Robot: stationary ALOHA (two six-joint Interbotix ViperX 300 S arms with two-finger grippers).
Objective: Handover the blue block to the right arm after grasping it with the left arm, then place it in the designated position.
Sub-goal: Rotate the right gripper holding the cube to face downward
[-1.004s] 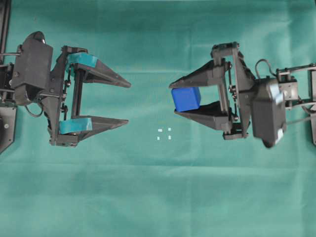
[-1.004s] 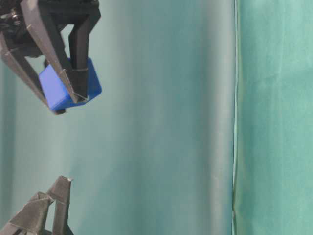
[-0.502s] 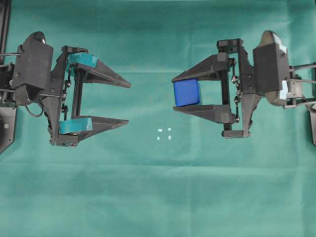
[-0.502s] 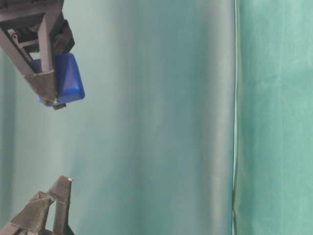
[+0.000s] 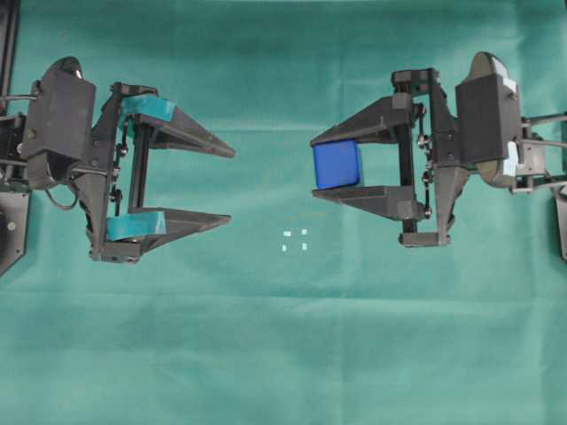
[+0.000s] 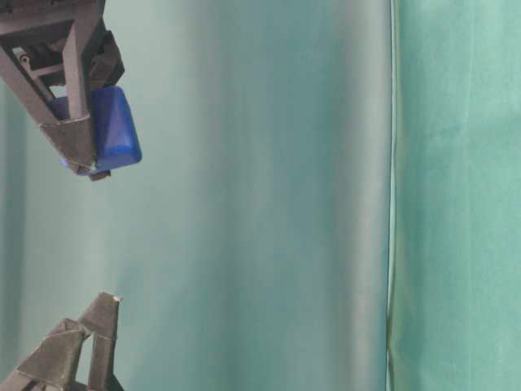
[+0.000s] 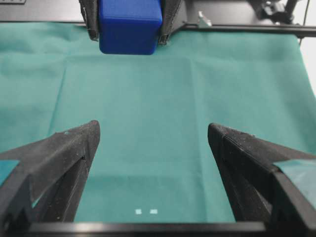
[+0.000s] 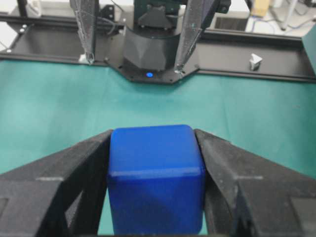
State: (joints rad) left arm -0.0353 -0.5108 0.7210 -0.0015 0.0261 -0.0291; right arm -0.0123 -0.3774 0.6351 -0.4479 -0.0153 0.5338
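Right pincer (image 5: 312,168) clamped on blue block (image 5: 337,165), aloft at 1 o'clock from the white marks (image 5: 295,240). Left pincer (image 5: 232,182) gapes empty. Risk: block sits near fingertips; a tilted descent could drop it off-mark.

The frame's top edge crops the blue block (image 7: 130,24).

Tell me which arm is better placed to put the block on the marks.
Right. Its gripper is shut on the block, just up-right of the marks in the overhead view. The left gripper is open and holds nothing.
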